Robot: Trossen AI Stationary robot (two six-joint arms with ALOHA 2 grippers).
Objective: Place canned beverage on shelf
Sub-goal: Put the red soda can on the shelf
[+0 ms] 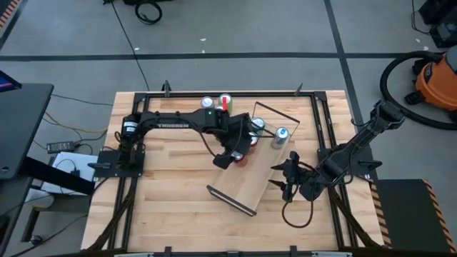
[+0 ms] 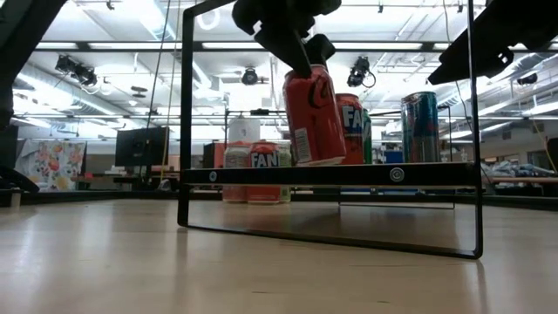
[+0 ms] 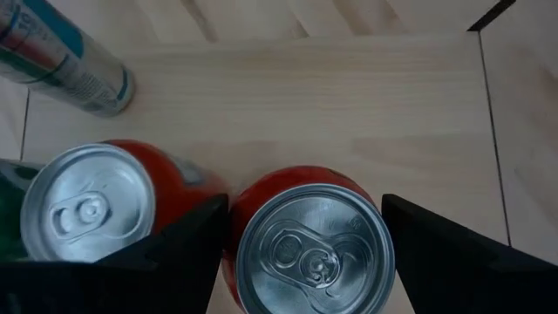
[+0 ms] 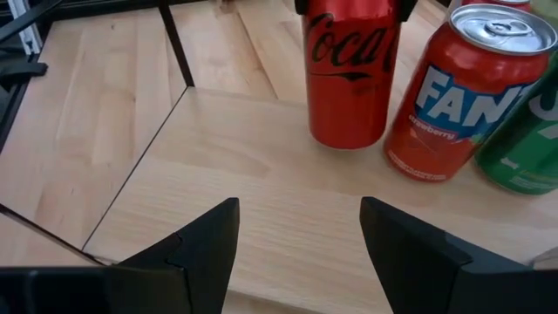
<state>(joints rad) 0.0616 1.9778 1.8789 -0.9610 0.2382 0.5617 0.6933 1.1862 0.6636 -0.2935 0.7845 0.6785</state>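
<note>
1. Coca-Cola can (image 2: 314, 113): clamped at its top rim in my left gripper (image 3: 301, 240), one finger on each side. In the low view it hangs slightly tilted, its base at about the level of the shelf (image 4: 288, 201) plank; I cannot tell whether it touches.
2. Neighbours on the plank: a red Fanta can (image 4: 453, 96) stands just beside it, a green can (image 4: 532, 144) beyond that, and a tall slim can (image 2: 420, 126) stands farther along.
3. My right gripper (image 4: 296, 253) waits near the shelf, fingers apart, holding nothing.
4. Risk, in my judgement: releasing while the can is tilted could let it rock or topple against the Fanta can.
5. Risk: the gap to that neighbour is small, so my finger on that side could nudge it when I open.
6. Risk: a hard push down could shift the plank on the tabletop (image 1: 164, 214).
</note>
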